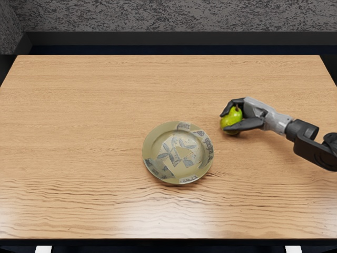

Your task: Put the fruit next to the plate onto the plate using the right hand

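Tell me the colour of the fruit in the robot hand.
Yellow-green: the pear, shown in the head view, held by the right robot hand.

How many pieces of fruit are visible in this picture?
1. The green pear is to the right of the plate, apart from its rim, grasped by the right hand. The hand covers part of it, but no second fruit shows anywhere.

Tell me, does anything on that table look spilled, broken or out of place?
Nothing stands out. The plate lies flat and whole on the table, and I see no spill. The green fruit is off the plate, to its right, gripped in the right hand.
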`<control>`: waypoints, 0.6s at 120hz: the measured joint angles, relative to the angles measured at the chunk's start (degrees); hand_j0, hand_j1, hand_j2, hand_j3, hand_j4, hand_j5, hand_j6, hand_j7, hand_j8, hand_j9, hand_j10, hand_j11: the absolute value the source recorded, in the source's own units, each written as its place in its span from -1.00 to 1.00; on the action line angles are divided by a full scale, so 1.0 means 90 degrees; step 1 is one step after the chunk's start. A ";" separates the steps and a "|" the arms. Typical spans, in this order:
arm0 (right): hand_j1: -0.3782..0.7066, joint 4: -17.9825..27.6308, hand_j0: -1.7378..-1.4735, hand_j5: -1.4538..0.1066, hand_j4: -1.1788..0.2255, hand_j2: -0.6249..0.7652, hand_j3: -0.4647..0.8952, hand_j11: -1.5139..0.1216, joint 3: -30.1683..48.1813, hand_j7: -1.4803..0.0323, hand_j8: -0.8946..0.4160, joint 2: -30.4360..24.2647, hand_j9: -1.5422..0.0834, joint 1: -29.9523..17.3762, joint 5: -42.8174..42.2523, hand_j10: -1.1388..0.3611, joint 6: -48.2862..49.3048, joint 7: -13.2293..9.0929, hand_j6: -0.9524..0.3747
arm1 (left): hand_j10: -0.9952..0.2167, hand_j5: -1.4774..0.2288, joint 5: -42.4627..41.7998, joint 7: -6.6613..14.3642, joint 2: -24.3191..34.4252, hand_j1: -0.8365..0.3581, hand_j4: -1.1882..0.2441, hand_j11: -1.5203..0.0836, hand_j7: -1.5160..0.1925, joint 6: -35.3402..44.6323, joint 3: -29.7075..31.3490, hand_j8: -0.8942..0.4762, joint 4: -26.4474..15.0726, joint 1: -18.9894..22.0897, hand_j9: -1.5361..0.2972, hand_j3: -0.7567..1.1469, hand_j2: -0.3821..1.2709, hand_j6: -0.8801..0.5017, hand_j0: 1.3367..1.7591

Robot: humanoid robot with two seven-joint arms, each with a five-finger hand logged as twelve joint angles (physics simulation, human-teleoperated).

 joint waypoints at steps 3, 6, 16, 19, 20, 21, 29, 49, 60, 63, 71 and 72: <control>0.17 0.0001 -0.30 -0.45 -0.50 -0.11 -0.32 -0.48 -0.0001 -0.44 -0.08 -0.0021 -0.38 0.0014 0.0041 0.22 0.0019 -0.0001 -0.39 | 0.64 0.73 0.0000 -0.0001 0.0000 0.98 0.66 0.89 0.77 0.0000 0.0000 0.30 0.0000 -0.0001 0.67 -0.20 -0.54 0.27 0.52; 0.19 0.0001 -0.30 -0.46 -0.50 -0.13 -0.32 -0.49 -0.0002 -0.44 -0.06 -0.0046 -0.39 0.0027 0.0081 0.23 0.0035 -0.0001 -0.42 | 0.64 0.73 0.0000 0.0001 0.0000 0.98 0.66 0.89 0.77 0.0001 0.0000 0.30 0.0000 -0.0007 0.67 -0.20 -0.54 0.27 0.52; 0.21 0.0008 -0.28 -0.48 -0.50 -0.26 -0.32 -0.49 -0.0003 -0.45 -0.08 -0.0122 -0.41 0.0062 0.0218 0.24 0.0066 -0.0003 -0.54 | 0.64 0.73 0.0001 0.0001 0.0000 0.98 0.66 0.89 0.77 -0.0001 -0.0001 0.30 0.0000 0.0000 0.67 -0.20 -0.54 0.27 0.52; 0.22 0.0009 -0.28 -0.49 -0.49 -0.25 -0.32 -0.49 -0.0003 -0.45 -0.08 -0.0142 -0.42 0.0075 0.0270 0.24 0.0076 -0.0003 -0.56 | 0.64 0.73 0.0001 0.0001 0.0000 0.98 0.66 0.89 0.77 0.0000 -0.0001 0.30 0.0000 -0.0005 0.67 -0.20 -0.54 0.27 0.52; 0.22 0.0009 -0.28 -0.50 -0.49 -0.26 -0.32 -0.49 -0.0003 -0.45 -0.08 -0.0148 -0.42 0.0079 0.0285 0.24 0.0079 -0.0003 -0.57 | 0.64 0.73 0.0001 0.0001 0.0000 0.98 0.66 0.89 0.77 0.0000 -0.0001 0.30 0.0000 -0.0002 0.67 -0.20 -0.54 0.27 0.52; 0.22 0.0010 -0.27 -0.50 -0.49 -0.27 -0.32 -0.49 -0.0003 -0.45 -0.10 -0.0153 -0.42 0.0083 0.0297 0.24 0.0079 -0.0004 -0.58 | 0.64 0.73 0.0001 0.0001 0.0000 0.98 0.66 0.89 0.77 0.0000 -0.0001 0.30 0.0000 0.0000 0.67 -0.20 -0.54 0.27 0.52; 0.22 0.0020 -0.25 -0.50 -0.49 -0.31 -0.32 -0.48 -0.0003 -0.45 -0.13 -0.0183 -0.42 0.0120 0.0422 0.23 0.0086 -0.0005 -0.61 | 0.64 0.73 0.0001 0.0000 0.0000 0.98 0.66 0.89 0.77 0.0000 -0.0001 0.30 0.0000 -0.0004 0.67 -0.20 -0.54 0.27 0.52; 0.19 0.0049 -0.22 -0.52 -0.49 -0.40 -0.32 -0.48 -0.0002 -0.45 -0.15 -0.0203 -0.42 0.0219 0.0737 0.22 0.0090 -0.0014 -0.67 | 0.64 0.73 0.0001 -0.0001 0.0000 0.98 0.66 0.89 0.77 -0.0001 -0.0002 0.30 0.0000 0.0001 0.67 -0.20 -0.54 0.27 0.52; 0.19 0.0134 -0.21 -0.52 -0.48 -0.40 -0.32 -0.48 -0.0006 -0.45 -0.15 -0.0180 -0.42 0.0243 0.0827 0.22 0.0092 -0.0025 -0.66 | 0.64 0.73 0.0001 -0.0001 0.0000 0.98 0.66 0.89 0.77 0.0000 -0.0002 0.30 0.0000 -0.0003 0.67 -0.20 -0.54 0.27 0.52; 0.19 0.0186 -0.22 -0.52 -0.48 -0.40 -0.32 -0.49 -0.0010 -0.45 -0.15 -0.0173 -0.42 0.0245 0.0841 0.22 0.0093 -0.0027 -0.67 | 0.64 0.73 0.0001 -0.0001 0.0000 0.98 0.66 0.89 0.77 0.0000 -0.0002 0.30 0.0000 -0.0002 0.67 -0.20 -0.54 0.27 0.52; 0.24 0.0421 -0.22 -0.51 -0.49 -0.35 -0.32 -0.48 -0.0026 -0.45 -0.17 -0.0162 -0.41 0.0239 0.0867 0.23 0.0090 -0.0031 -0.67 | 0.64 0.73 0.0001 -0.0002 0.0000 0.98 0.66 0.89 0.77 -0.0002 -0.0002 0.30 0.0000 -0.0004 0.67 -0.20 -0.54 0.27 0.52; 0.24 0.0454 -0.22 -0.51 -0.49 -0.35 -0.32 -0.48 -0.0029 -0.45 -0.17 -0.0161 -0.41 0.0238 0.0869 0.23 0.0088 -0.0032 -0.67 | 0.64 0.73 0.0001 -0.0001 0.0000 0.98 0.66 0.89 0.77 -0.0002 -0.0002 0.30 0.0000 -0.0001 0.67 -0.20 -0.54 0.27 0.52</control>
